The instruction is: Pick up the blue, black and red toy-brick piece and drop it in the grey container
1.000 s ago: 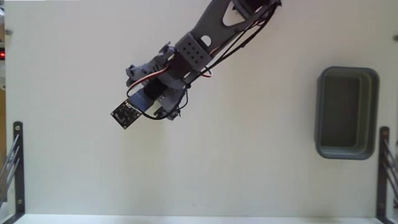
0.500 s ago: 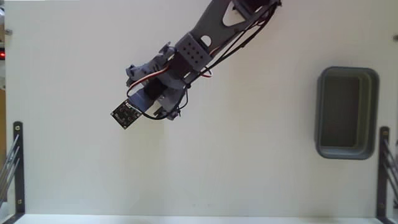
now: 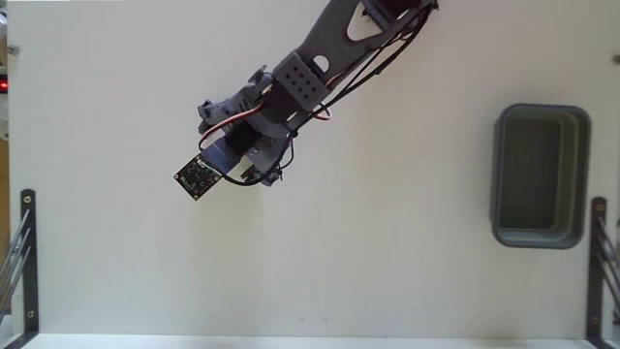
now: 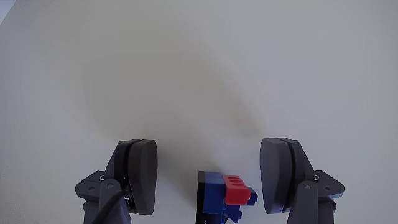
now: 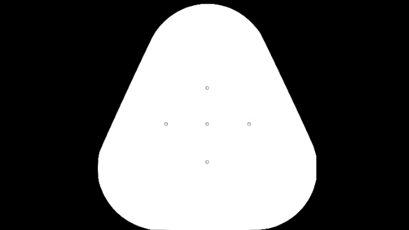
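In the wrist view the toy-brick piece [image 4: 224,190], a small cluster of blue, red and black bricks, lies on the white table at the bottom edge. It sits between my two dark fingers [image 4: 142,174], nearer the right one, and touches neither. My gripper [image 4: 212,155] is open and holds nothing. In the fixed view my gripper [image 3: 242,160] hangs over the table's upper left part and the arm body hides the brick piece. The grey container [image 3: 499,174] stands far off at the right edge with nothing visible inside.
A small square black circuit board [image 3: 197,177] sticks out at the lower left of the wrist. The arm [image 3: 320,68] and its cables run to the top edge. Black metal brackets stand at the lower left [image 3: 27,252] and lower right [image 3: 596,262].
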